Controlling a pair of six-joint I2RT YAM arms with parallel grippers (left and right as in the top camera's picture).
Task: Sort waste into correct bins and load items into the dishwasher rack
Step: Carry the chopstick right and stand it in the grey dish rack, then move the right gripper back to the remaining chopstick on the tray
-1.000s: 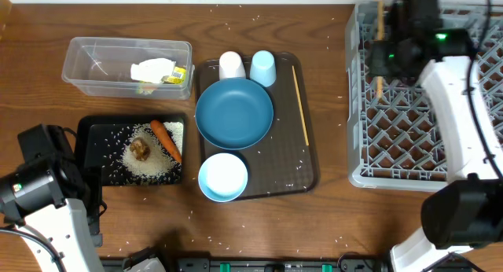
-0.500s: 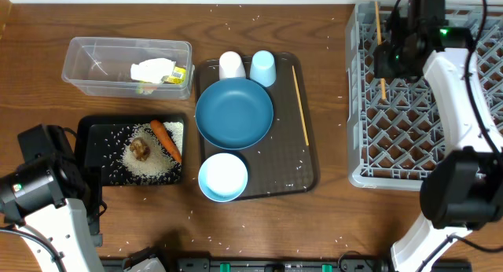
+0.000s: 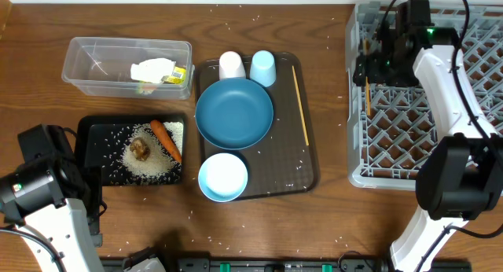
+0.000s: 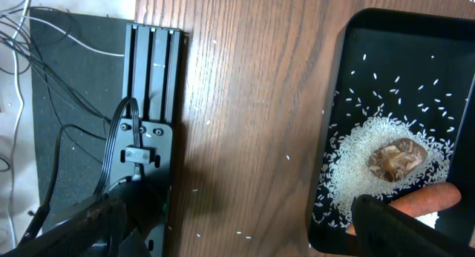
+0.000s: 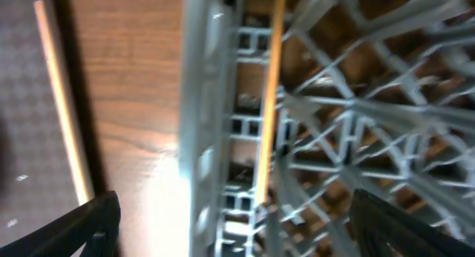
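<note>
Your right gripper (image 5: 237,227) hangs wide open over the rack (image 3: 471,146), upper right. One chopstick (image 3: 367,95), thin pale wood, lies loose along its left edge. Wrapper (image 3: 161,71) looks binned, carrot (image 3: 166,140) is on the black tray. Second chopstick (image 3: 299,103), plate (image 3: 234,112), bowl (image 3: 223,177) and cups (image 3: 232,64) wait mid-frame. Left gripper (image 4: 237,227) is open, lower left

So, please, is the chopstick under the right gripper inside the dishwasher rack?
In: the chopstick lies in the dishwasher rack, just inside its left wall.
</note>
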